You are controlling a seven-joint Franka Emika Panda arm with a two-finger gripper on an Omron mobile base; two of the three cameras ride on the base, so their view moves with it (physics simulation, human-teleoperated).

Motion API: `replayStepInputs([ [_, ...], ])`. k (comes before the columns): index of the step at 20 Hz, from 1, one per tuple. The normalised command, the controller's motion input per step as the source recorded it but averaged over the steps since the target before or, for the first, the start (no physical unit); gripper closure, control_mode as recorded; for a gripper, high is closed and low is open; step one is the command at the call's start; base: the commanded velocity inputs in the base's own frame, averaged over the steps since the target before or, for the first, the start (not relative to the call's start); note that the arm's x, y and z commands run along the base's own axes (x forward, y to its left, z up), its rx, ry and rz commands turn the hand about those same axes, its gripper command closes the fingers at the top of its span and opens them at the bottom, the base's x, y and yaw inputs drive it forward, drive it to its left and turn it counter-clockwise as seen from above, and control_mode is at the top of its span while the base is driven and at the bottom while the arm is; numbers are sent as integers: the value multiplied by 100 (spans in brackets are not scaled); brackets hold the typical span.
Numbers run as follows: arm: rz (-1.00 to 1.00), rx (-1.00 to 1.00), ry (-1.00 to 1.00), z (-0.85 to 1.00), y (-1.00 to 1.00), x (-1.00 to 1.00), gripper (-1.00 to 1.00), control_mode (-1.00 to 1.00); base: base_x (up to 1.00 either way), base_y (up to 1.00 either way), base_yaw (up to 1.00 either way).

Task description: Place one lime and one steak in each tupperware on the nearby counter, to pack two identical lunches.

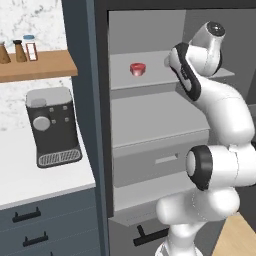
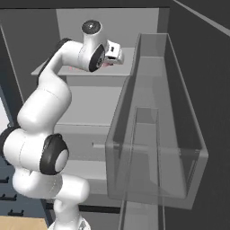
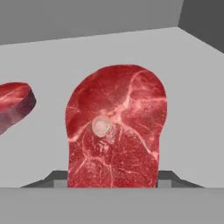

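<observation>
You see the white arm reaching into an open grey fridge, its gripper (image 3: 112, 181) closed on 1 steak (image 3: 116, 127) at the upper shelf (image 1: 150, 75); the red marbled meat sits between the 2 dark finger tips. A 2nd steak (image 1: 137, 69) lies nearby on the same shelf, apart from the first.
</observation>
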Motion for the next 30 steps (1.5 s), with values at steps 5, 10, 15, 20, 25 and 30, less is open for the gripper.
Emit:
replayStepInputs([
  [5, 19, 0, -23, 5, 0, -100, 100, -100, 0, 0, 0],
  [10, 23, -1, -1, -3, 10, -100, 100, -100, 0, 0, 0],
  [15, 23, -6, 7, -24, 28, -100, 100, -100, 0, 0, 0],
  [20, 19, -9, 29, -57, 19, -100, 100, -100, 0, 0, 0],
  [25, 11, -14, 32, -69, 15, -41, 100, -100, 0, 0, 0],
  [30, 7, -7, 19, -33, 15, -13, 100, 100, -25, 11, 6],
])
